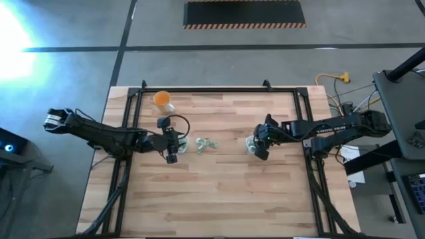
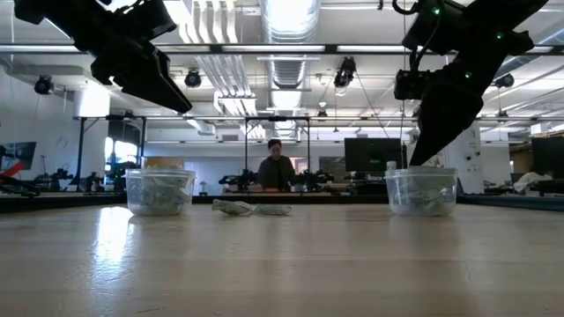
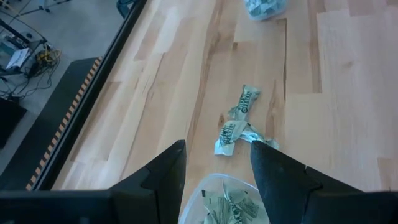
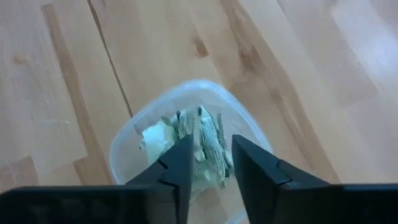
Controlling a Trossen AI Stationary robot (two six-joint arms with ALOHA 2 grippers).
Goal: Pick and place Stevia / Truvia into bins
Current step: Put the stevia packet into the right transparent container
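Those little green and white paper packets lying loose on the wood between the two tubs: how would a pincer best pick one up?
Probably from straight above. The loose green and white paper packets lie flat on the wooden table, so no side edge is raised to catch. The outermost packet offers the clearest grip, across its narrow width; the others overlap. The left pincer, open above the left clear plastic tub, is nearest.

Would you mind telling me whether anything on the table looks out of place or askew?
A few pale green and white paper sachets lie crumpled on the wooden table between the two clear plastic tubs, outside both. The orange cup stands upright.
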